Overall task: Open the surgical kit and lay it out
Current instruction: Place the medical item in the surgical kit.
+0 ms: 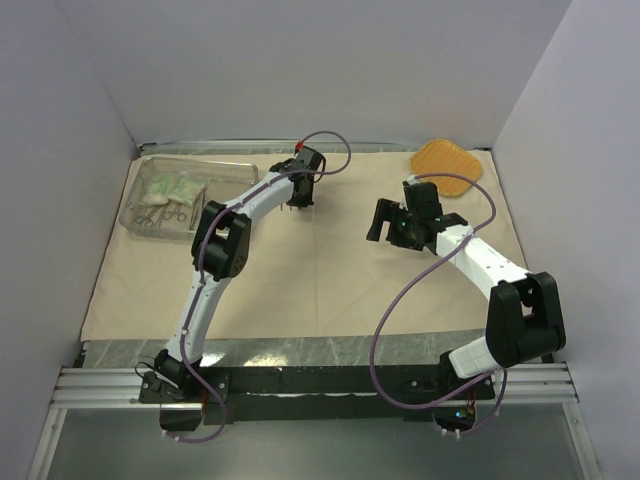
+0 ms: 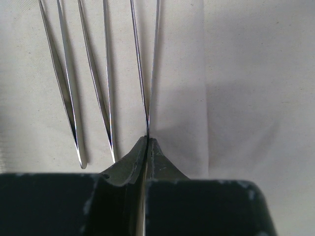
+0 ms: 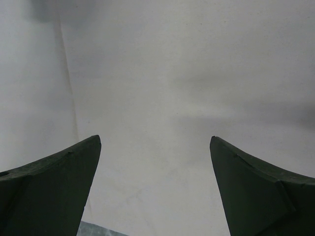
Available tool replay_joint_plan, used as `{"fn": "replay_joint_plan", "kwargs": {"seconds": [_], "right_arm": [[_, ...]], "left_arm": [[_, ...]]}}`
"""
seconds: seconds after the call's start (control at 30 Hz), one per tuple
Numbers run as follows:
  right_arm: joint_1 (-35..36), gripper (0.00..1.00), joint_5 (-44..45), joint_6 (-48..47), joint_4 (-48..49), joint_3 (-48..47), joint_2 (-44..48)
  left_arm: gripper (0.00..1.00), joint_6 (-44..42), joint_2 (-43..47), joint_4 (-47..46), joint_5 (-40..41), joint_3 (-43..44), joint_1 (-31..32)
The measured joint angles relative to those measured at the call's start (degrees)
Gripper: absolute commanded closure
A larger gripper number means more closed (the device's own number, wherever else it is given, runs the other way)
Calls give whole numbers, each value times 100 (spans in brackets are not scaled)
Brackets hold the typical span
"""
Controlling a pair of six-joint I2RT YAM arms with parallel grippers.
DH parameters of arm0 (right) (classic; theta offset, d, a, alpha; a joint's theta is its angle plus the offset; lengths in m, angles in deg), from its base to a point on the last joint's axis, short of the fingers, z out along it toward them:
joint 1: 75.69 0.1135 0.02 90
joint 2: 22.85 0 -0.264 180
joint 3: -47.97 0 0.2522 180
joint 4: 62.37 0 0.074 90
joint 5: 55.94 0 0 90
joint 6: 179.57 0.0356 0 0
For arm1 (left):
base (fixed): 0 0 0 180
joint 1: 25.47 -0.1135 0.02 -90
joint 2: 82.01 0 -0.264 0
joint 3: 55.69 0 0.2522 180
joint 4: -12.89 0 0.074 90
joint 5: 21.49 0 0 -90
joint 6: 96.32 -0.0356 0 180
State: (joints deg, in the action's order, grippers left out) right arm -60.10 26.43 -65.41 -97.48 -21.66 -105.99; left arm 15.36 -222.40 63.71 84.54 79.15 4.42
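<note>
Wrapping cloth (image 1: 330, 290): beige, spread flat over most of the table, with both arms working above it.
Left arm (image 1: 215, 250): reaches from the near edge toward the far middle of the cloth.
Right arm (image 1: 500, 290): bent inward over the right half of the cloth.
Wire-mesh tray (image 1: 131, 205): rectangular steel, resting on the far left corner of the cloth.
Orange pad (image 1: 447, 161): woven, at the far right edge of the cloth, well apart from the tray.
Right gripper (image 3: 155, 140): released, jaws spread wide over bare cloth with nothing between them.
Left gripper (image 2: 147, 140): clenched, just right of the tray, grasping the held tweezers.
Green-white packets (image 1: 172, 187): two, side by side in the far part of the tray.
Ring-handled forceps (image 1: 158, 214): in the near part of the tray; too small to show detail.
Held tweezers (image 2: 147, 120): pinched at the converging end, arms fanning away from the fingers (image 2: 129, 164); whether the tweezers touch the cloth cannot be told.
First loose tweezers (image 2: 79, 152): on the cloth, leftmost.
Second loose tweezers (image 2: 112, 147): on the cloth, between the first and the held pair.
</note>
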Motion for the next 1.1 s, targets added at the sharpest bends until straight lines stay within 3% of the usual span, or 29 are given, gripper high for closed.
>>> {"fn": "replay_joint_plan", "kwargs": {"seconds": [0.2, 0.43, 0.73, 1.1], "right_arm": [[0, 0, -37, -2, 0, 0, 0], [0, 0, -37, -2, 2, 0, 0], [0, 0, -57, 0, 4, 0, 0], [0, 0, -55, 2, 17, 0, 0]], "left_arm": [[93, 2, -13, 9, 20, 37, 0], [78, 11, -15, -7, 17, 44, 0], [69, 50, -13, -74, 33, 0, 0], [66, 304, 575, 127, -35, -251, 0]]}}
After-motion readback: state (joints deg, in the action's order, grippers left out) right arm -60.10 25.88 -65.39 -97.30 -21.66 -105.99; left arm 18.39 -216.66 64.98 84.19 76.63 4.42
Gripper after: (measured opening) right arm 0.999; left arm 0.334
